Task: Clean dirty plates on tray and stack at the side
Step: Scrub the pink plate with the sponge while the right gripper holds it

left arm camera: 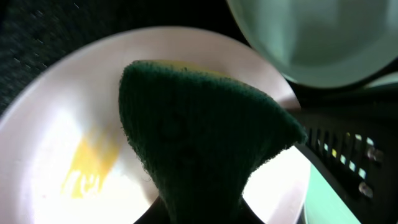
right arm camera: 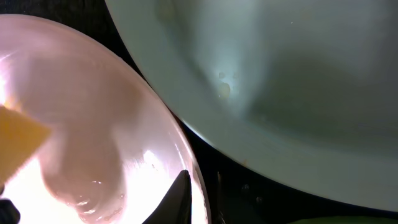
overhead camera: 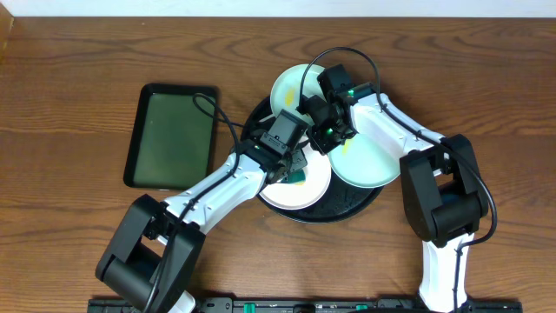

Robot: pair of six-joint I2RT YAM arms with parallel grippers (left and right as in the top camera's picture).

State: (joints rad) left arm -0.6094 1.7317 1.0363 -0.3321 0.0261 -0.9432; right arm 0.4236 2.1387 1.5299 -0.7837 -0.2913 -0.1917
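On the round black tray [overhead camera: 346, 210] lie three plates: a mint one [overhead camera: 294, 85] at the back, a mint one [overhead camera: 372, 158] on the right, and a white one [overhead camera: 306, 193] at the front. My left gripper [overhead camera: 291, 168] is shut on a dark green and yellow sponge [left arm camera: 199, 137], held over the white plate [left arm camera: 56, 124], which has a yellow smear [left arm camera: 87, 167]. My right gripper [overhead camera: 328, 136] is shut on the white plate's rim [right arm camera: 198, 163], with one fingertip [right arm camera: 179, 194] inside it. A mint plate [right arm camera: 298, 81] lies close beside that rim.
A rectangular black tray with a dark green floor [overhead camera: 171, 136] lies on the wooden table to the left of the round tray. Both arms cross over the round tray, close to each other. A mint plate [left arm camera: 298, 43] shows behind the sponge.
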